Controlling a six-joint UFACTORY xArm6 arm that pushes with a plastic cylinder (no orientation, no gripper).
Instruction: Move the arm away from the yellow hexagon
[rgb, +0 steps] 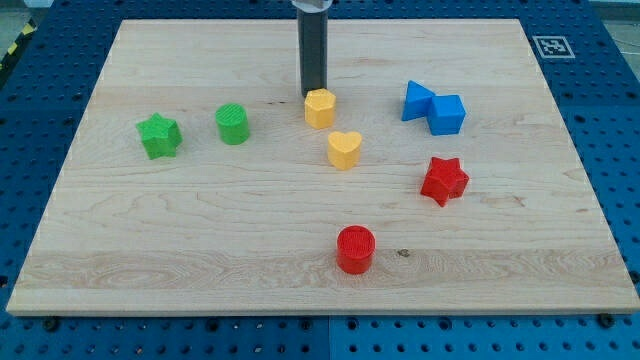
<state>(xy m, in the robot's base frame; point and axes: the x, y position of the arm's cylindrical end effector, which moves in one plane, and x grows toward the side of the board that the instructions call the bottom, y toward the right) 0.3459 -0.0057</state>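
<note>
Standing upright over the wooden board (150, 250), our dark rod (314, 50) comes down from the view's top, and my tip (313, 95) rests just behind the yellow hexagon (319, 108), at its upper left edge; we cannot tell whether the two touch or are only just beside each other. We carry no jaws to open or shut, only this plain rod.

We count eight blocks on the board, two of each colour. Two are yellow: the hexagon, a little above the board's middle, and a yellow heart (344, 150) just below it and slightly toward the view's right, near but apart. Two are green, on the view's left: a green star (159, 136) and, to its right, a green cylinder (232, 124), standing apart from each other. Two are blue, on the view's right: a blue triangle (417, 100) and a blue cube (447, 114), pressed side by side. Two are red: a red star (444, 180) below the blue pair, and a red cylinder (355, 249) toward the view's bottom, well apart from the rest.

We see one square printed marker (553, 45) at the board's upper right corner, and a blue perforated table (30, 130) around the board on every side.
</note>
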